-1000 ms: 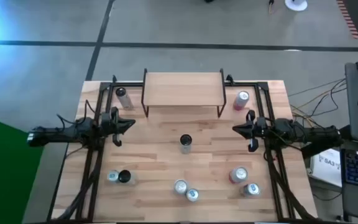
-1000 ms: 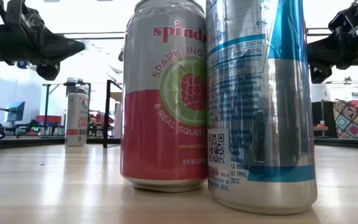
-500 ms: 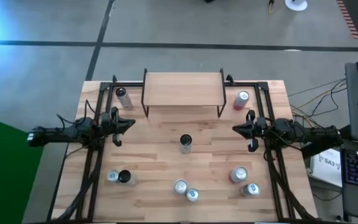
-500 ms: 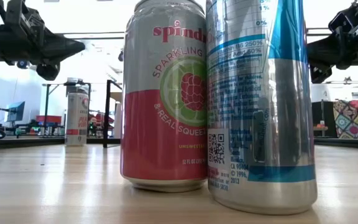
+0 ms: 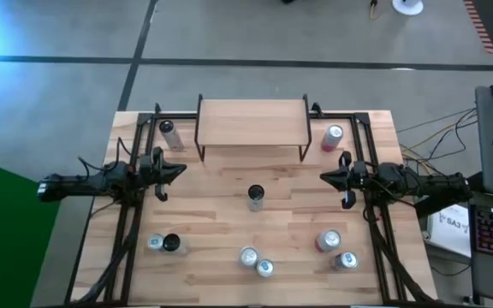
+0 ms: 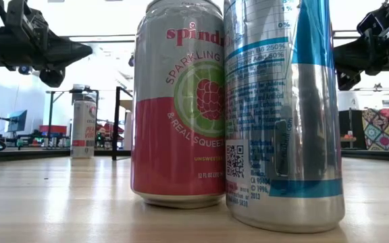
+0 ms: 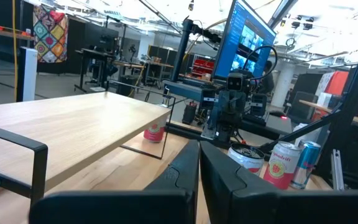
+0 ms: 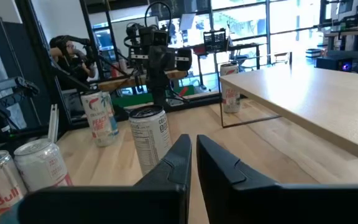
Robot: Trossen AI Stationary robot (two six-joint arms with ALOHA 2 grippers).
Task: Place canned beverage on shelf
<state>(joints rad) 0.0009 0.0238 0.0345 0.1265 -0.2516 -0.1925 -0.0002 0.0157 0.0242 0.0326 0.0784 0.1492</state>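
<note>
The bench (image 5: 229, 222) is pale wood in narrow butcher-block strips, smooth with a soft satin sheen that mirrors the cans in the low view. The shelf (image 5: 251, 122) has a lighter, matt wood top board on thin black metal wire legs (image 5: 198, 141). The raspberry sparkling-water can (image 6: 177, 101) is glossy printed metal, silver above and pink below; the blue-and-silver can (image 6: 283, 108) beside it has a brushed, shiny metal skin. The centre can (image 5: 256, 198) shows a dark lid. Both arms and each end effector, left (image 5: 178, 171) and right (image 5: 325, 177), look like matt black plastic and metal. The floor (image 5: 75, 34) is dull grey, smooth concrete.
</note>
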